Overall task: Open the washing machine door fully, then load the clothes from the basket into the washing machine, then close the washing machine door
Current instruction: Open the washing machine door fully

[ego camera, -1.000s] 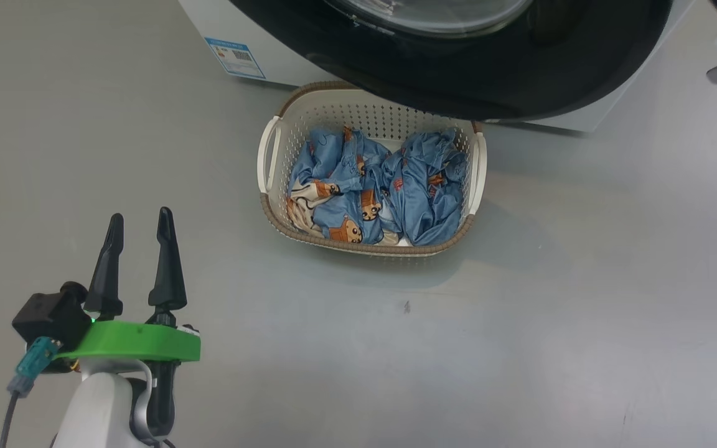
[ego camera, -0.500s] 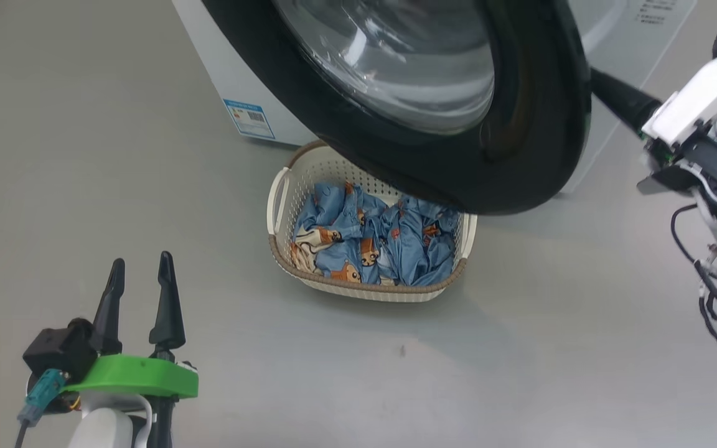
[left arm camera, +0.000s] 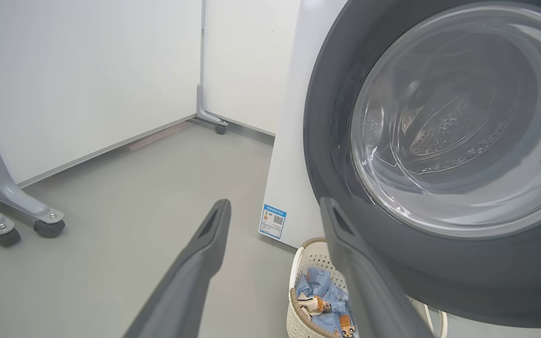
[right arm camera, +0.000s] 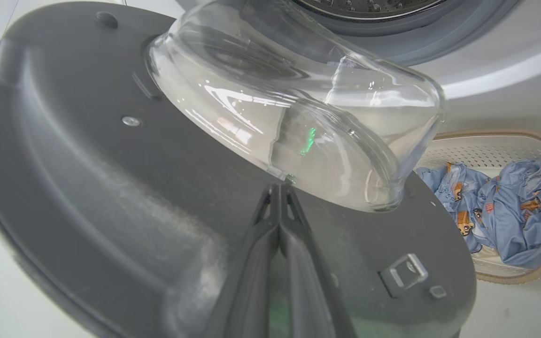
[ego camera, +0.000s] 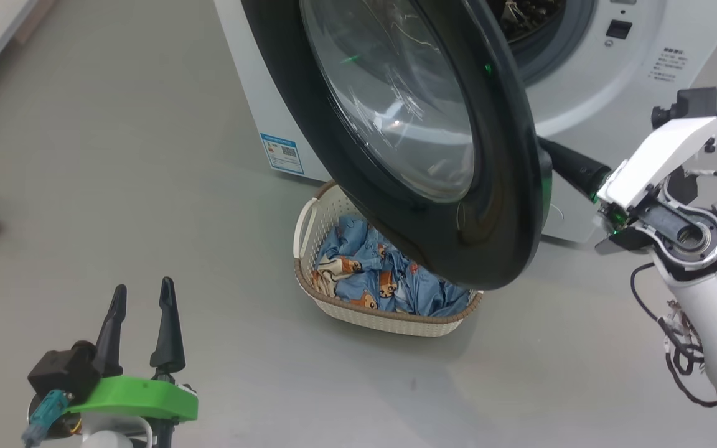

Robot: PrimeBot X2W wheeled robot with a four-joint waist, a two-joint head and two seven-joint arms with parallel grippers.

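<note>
Head view, nearest first: the left claw on its green plastic collar hovers over the smooth grey floor, its two long dark tapered fingers spread apart and empty. Beyond it, the small cream-white perforated plastic basket with a brown woven-look rim stands on the floor just in front of the big white front-loading washing machine. The crumpled light blue clothes printed with small orange-brown cartoon figures lie heaped inside it.

Above the basket hangs the large round washing machine door – wide glossy black rim, bulging clear glass bowl – swung partway out, so its lower edge overlaps the basket's far side. In the right wrist view the right claw is clenched, fingers pressed flat together and holding nothing, tips at the foot of the glass bowl on the door's matt grey inner face.

Farther back, the grey rubber gasket rings the perforated steel drum, and a blue label marks the cabinet's lower corner.
</note>
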